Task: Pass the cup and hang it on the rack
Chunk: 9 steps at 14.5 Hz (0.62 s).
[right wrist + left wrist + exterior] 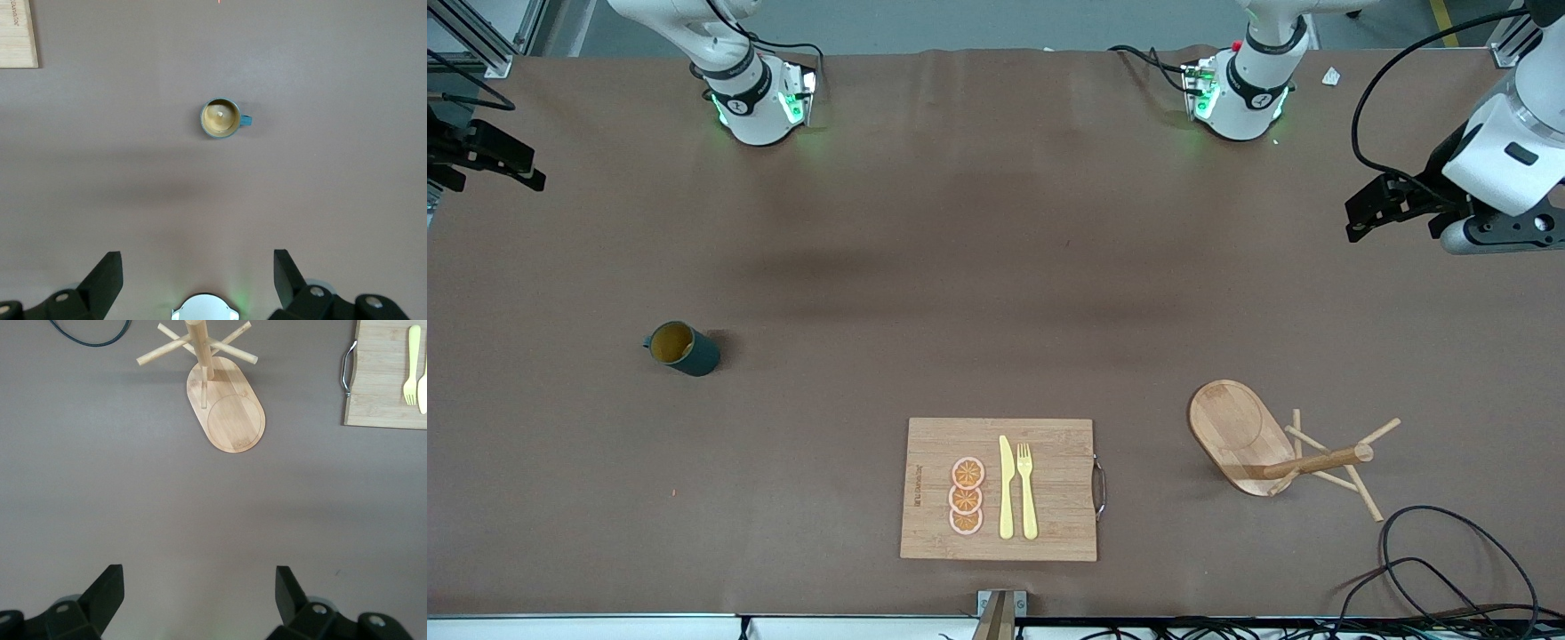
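Going across the front view, the right gripper [489, 160] sits up high at the right arm's end of the table, fingers spread wide with nothing in them, probably parked there so it can drop onto the small dark teal mug [683, 348] with the tan inside, which stands upright on the brown table [978, 267] by itself, handle pointing away from the middle. Mid-table, nearer the front camera, a rectangular bamboo cutting board [1049, 462] carries a yellow knife [1006, 489], a yellow fork [1027, 491] and orange slices [966, 496]. Then the light wooden mug tree [1267, 444] stands toward the left arm's end, which is likely why the cup needs passing. The left gripper [1396, 209] waits above that end, also wide open and empty.
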Tool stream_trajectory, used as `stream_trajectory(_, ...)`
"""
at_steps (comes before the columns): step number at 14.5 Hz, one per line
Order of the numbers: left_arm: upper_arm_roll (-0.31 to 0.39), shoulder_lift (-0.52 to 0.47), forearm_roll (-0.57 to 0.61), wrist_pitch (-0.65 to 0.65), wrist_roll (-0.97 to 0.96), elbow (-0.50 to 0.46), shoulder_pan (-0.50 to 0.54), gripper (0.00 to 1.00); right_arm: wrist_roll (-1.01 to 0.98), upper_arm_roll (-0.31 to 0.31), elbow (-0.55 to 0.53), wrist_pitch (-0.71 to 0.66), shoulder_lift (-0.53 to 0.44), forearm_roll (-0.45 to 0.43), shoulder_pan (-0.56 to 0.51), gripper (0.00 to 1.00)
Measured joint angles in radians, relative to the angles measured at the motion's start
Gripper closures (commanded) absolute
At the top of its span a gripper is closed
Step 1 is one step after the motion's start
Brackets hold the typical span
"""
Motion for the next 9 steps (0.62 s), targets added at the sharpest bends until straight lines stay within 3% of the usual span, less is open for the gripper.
stream_trajectory(9,0.002,0.000,0.000,0.000,0.000,0.000,0.002,0.00,-0.015,0.000,0.000,0.002,0.000,0.000,0.000,0.00)
